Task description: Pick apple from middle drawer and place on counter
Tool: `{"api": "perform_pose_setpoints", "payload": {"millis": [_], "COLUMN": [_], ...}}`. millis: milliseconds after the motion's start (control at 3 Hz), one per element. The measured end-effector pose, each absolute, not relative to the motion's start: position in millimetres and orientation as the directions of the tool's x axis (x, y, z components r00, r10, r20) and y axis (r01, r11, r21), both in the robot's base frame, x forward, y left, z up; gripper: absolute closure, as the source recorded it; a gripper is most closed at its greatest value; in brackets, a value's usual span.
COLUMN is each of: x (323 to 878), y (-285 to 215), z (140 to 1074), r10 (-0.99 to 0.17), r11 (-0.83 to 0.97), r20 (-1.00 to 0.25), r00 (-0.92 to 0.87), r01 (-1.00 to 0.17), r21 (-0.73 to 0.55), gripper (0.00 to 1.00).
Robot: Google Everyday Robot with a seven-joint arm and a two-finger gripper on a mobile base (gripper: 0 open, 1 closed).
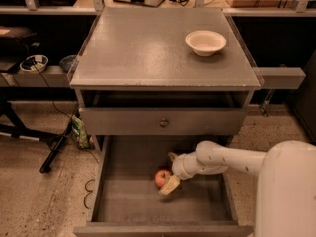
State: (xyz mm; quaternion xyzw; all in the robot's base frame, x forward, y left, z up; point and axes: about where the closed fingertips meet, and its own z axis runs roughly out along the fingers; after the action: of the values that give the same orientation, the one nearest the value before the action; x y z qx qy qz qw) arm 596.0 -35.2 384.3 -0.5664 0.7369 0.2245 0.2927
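Round red apple (160,177) sits mid-floor in the open plank-bottomed middle drawer (126,199). White arm's claw (167,174) is down by it, fingers apart, apple betw. them. Flat worn grey surface (143,48) holds a white bowl (205,42) far right.

A white bowl (206,42) stands upright on the bench (148,48), near its rear right corner. Below the front edge of the bench, the upper drawer front (123,122) is closed, with a small round knob (163,124) at its centre. Left of the bench, a pale dish (34,63) and a dark dish (69,63) sit on a ledge. A green packet (79,131) lies on the speckled floor (34,201) by the front left corner. The claw (168,176) is inside the open drawer (128,201).
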Motion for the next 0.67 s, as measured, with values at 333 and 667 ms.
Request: {"api": "perform_pose_setpoints", "payload": {"millis": [333, 667], "x": [595.9, 595.9], "y": [-35.2, -35.2], "z": [384.2, 384.2], "r10": [-0.703, -0.703], "r11": [0.257, 0.257], "r20": [-0.686, -0.686], "r00": [-0.187, -0.187], "r01": [-0.966, -0.966], "r21": [-0.001, -0.001], "gripper": [0.27, 0.5]}}
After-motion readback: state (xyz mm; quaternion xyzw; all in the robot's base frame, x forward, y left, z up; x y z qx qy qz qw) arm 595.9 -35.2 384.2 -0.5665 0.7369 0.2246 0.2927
